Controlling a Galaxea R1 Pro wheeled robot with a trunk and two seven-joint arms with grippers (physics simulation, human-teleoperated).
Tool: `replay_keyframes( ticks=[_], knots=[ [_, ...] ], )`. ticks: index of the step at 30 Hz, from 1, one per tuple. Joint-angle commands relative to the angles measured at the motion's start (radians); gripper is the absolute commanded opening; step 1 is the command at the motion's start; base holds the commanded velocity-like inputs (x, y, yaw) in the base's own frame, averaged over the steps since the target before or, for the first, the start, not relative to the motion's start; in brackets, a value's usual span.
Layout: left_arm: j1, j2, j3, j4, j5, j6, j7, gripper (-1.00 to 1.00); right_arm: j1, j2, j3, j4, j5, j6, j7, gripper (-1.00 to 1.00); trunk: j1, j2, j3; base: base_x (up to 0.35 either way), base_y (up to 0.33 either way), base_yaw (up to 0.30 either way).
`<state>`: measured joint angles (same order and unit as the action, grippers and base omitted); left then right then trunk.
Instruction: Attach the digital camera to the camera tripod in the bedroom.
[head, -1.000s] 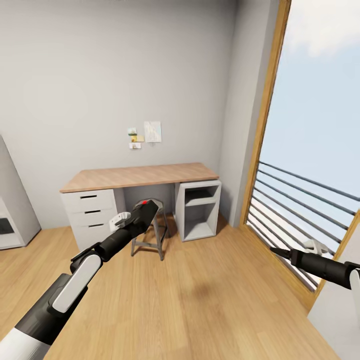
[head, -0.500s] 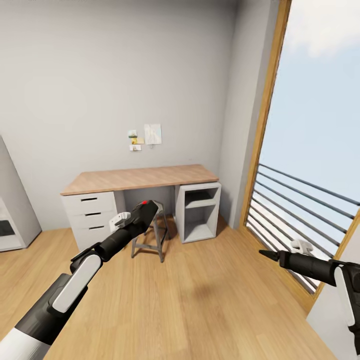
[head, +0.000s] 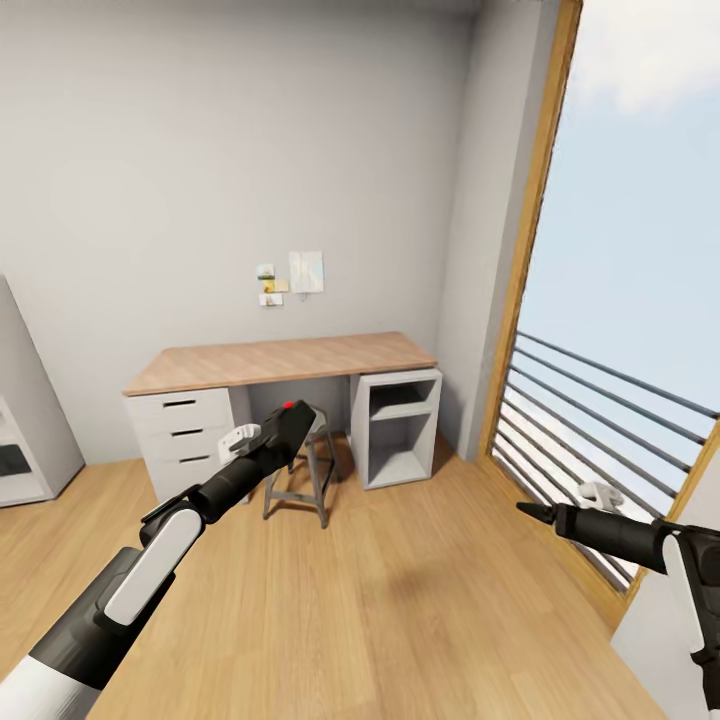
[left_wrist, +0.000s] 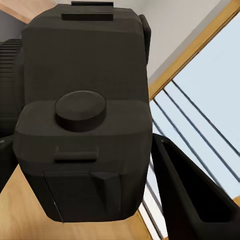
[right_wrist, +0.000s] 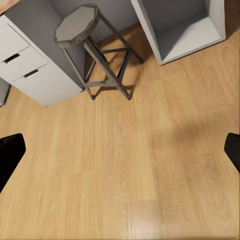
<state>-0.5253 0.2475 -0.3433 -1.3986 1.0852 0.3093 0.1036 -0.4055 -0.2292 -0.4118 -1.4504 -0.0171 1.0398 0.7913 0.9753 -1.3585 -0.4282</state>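
Facing a desk (head: 280, 358), stool (head: 303, 455) before it, railing (head: 600, 420) rightward.

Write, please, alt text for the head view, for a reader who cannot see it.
The left gripper holds a black digital camera with a red dot, above a wooden floor, in front of a wood-topped grey desk and a stool. The right gripper points left beside a railed window.
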Motion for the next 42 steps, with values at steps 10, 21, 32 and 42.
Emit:
replay_keyframes(
  ticks=[10,21,32,42],
  knots=[
    [-0.001,0.001,-0.002,-0.001,0.009,0.002,0.008,-1.0,-0.001,0.074,-0.001,0.037,0.06,-0.052,-0.009,1.0,-0.038,0.07,0.03,0.0,0.0,0.0],
    [-0.001,0.001,-0.002,0.0,0.009,0.001,0.008,-1.0,-0.001,0.109,-0.001,0.041,0.111,-0.084,-0.009,1.0,-0.081,0.147,0.065,0.0,0.0,0.0],
    [-0.001,0.001,-0.002,0.001,0.009,0.001,0.008,-1.0,-0.001,0.109,-0.001,0.041,0.112,-0.084,-0.01,1.0,-0.123,0.224,0.099,0.0,0.0,0.0],
    [-0.001,-0.02,-0.011,0.011,0.003,0.003,0.026,-1.0,-0.001,0.107,-0.002,0.101,0.115,-0.087,-0.014,1.0,-0.161,0.294,0.131,0.0,0.0,0.0]
  ],
)
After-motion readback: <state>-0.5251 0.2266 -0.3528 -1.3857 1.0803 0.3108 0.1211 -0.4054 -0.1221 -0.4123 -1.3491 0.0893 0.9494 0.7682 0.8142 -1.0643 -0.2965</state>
